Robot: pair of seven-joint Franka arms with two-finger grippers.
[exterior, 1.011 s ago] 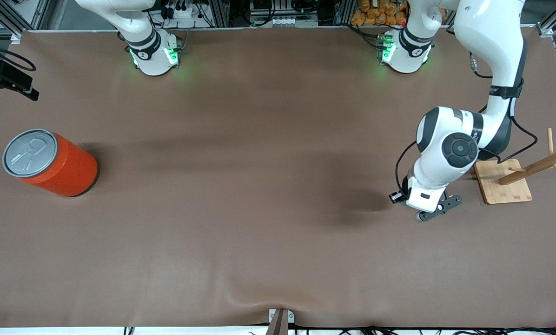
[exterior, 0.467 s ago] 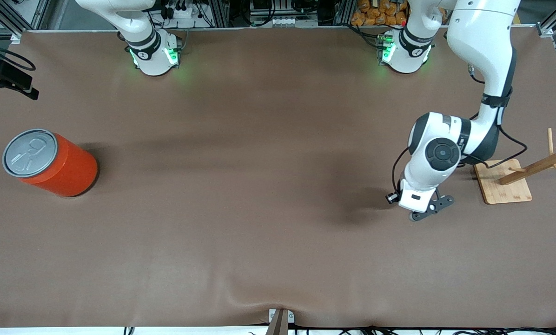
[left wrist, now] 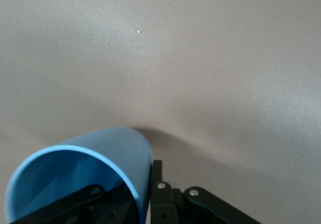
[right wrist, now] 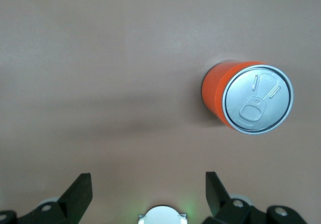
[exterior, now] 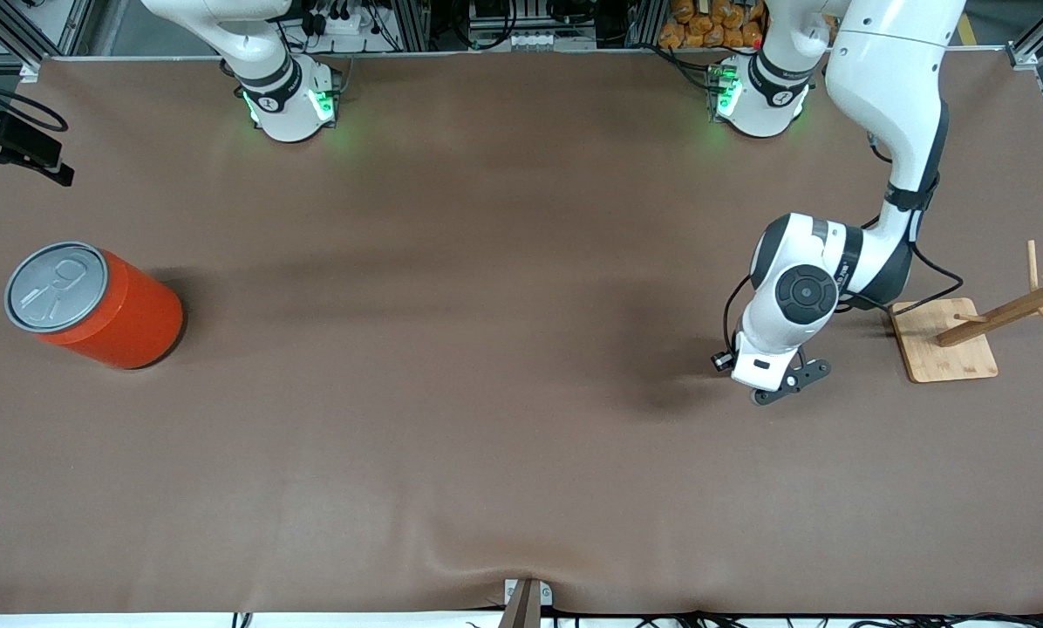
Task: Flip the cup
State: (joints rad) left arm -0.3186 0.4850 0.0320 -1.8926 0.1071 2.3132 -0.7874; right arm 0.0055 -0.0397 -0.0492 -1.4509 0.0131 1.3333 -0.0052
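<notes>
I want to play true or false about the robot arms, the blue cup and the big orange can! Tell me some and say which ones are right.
1. The left gripper grips the blue cup by its rim. True.
2. The orange can lies on its side. False: it stands upright, grey lid on top.
3. The right gripper is holding the can. False: its fingers are open and hold nothing, up above the table.
4. A wooden rack stands near the left arm's end of the table. True.
5. The cup sits next to the can. False: the can is toward the right arm's end, the cup toward the left arm's.
</notes>
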